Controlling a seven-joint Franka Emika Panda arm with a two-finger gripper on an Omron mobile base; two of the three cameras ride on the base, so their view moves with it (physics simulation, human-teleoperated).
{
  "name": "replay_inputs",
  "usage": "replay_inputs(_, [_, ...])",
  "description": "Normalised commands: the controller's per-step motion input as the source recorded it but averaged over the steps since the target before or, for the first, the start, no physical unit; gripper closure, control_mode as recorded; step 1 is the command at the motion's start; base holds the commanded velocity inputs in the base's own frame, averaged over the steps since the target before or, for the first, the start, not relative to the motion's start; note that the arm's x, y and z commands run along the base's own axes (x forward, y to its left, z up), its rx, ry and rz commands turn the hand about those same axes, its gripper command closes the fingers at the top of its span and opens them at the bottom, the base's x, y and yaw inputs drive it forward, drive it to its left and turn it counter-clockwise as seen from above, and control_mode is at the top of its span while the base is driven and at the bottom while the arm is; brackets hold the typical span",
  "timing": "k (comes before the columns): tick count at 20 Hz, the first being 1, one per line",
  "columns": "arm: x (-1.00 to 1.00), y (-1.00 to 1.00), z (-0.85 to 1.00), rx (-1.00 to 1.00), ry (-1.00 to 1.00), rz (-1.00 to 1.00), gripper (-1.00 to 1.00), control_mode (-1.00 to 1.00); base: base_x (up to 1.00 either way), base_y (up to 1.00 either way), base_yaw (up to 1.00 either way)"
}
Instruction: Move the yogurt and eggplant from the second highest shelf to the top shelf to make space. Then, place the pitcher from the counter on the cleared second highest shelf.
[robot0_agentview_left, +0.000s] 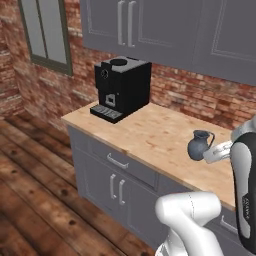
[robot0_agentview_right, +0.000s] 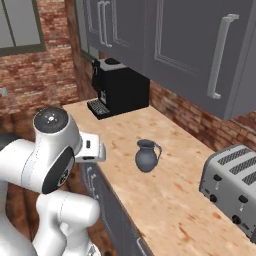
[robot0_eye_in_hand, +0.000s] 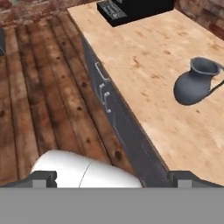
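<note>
The pitcher stands upright on the light-wood bench, well out from the brick wall and closer to the front edge than to the back. It is a dark blue-grey jug with a round belly, a narrow neck and a flared rim, and a thin handle curves off one side. In the right base view the pitcher sits about midway along the bench, between a black coffee machine at the far end and a silver toaster at the near end, well apart from both. Nothing touches it.

The robot's jaws are spread as wide as they go and hold nothing. In the hand view the two dark tips stand far apart at the bottom, and the camera looks down over the front edge of the bench and the plank floor beside it. The pitcher lies off to the right of that view, clear of the jaws and well apart from them.

Grey cabinet fronts with metal bar handles run under the bench, and grey wall cupboards hang above it. In the left base view the coffee machine stands near the bench's far left corner, against a red brick wall with a window further left.
</note>
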Motion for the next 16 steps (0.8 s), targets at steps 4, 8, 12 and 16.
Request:
replay_inputs(4, [0.09,-0.17,0.0,-0.1,-0.01,0.41,-1.0,-1.0,0.0,0.0,0.0])
replay_inputs(8, [0.1,-0.39,0.0,-0.13,0.0,0.43,-1.0,-1.0,0.0,0.0,0.0])
replay_inputs(12, [0.03,-0.58,-0.04,-0.17,0.0,0.4,-1.0,-1.0,0.0,0.0,0.0])
replay_inputs(16, [0.09,-0.72,-0.26,-0.17,0.0,0.37,-1.0,-1.0,0.0,0.0,0.0])
